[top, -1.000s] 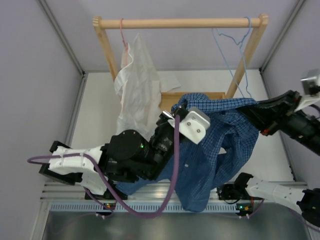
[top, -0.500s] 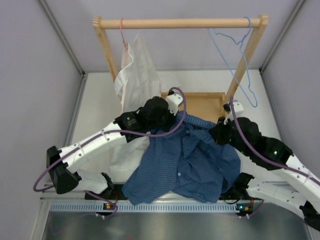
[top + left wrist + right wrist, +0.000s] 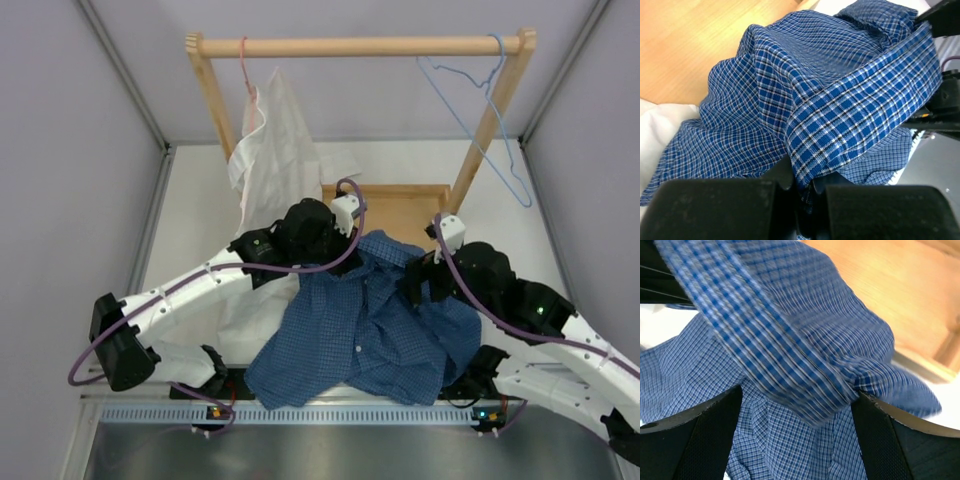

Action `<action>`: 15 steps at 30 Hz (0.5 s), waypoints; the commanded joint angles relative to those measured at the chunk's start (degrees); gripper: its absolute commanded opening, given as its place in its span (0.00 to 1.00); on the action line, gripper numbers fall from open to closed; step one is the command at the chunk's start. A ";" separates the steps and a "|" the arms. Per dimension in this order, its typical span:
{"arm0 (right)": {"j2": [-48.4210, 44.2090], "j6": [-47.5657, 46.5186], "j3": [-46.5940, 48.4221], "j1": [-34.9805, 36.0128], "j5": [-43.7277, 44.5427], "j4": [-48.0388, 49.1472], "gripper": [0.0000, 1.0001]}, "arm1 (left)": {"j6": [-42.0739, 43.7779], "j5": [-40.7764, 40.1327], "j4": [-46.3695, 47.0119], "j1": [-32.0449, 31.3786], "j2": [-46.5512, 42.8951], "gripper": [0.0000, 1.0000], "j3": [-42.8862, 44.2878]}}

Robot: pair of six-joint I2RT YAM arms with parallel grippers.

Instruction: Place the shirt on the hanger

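The dark blue checked shirt (image 3: 365,325) lies crumpled on the table between both arms. My left gripper (image 3: 350,238) sits at its upper left edge. In the left wrist view this gripper (image 3: 807,192) is shut on a raised fold of the shirt (image 3: 840,100). My right gripper (image 3: 415,282) is at the shirt's upper right. In the right wrist view it (image 3: 797,440) stands open, and a blurred band of the shirt (image 3: 790,340) hangs between its fingers (image 3: 690,440). The light-blue wire hanger (image 3: 469,130) hangs empty from the right end of the wooden rail.
A wooden rack with a rail (image 3: 360,46) stands at the back, its flat base board (image 3: 400,205) just behind the shirt. A white shirt (image 3: 275,170) hangs on a pink hanger (image 3: 243,65) at the rail's left. Grey walls close in on both sides.
Both arms came down and set the raised shirt on the table. The right gripper then opened and let go of the cloth. The blue hanger swung slightly right.
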 commanded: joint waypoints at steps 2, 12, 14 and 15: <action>4.29 -10.25 3.06 -0.52 -4.95 9.38 0.84 | -2.52 3.99 3.38 0.08 -2.51 0.00 -0.35; 10.28 -15.17 10.54 0.44 7.38 6.85 0.61 | -0.94 3.64 -1.19 0.08 -1.01 0.00 2.02; 10.37 -14.73 11.24 0.97 10.62 5.78 0.62 | -0.68 3.20 -2.33 0.08 -0.75 0.00 2.28; 10.28 -14.64 11.24 1.41 11.51 5.17 0.64 | -0.50 2.85 -2.68 0.08 -0.31 0.00 2.89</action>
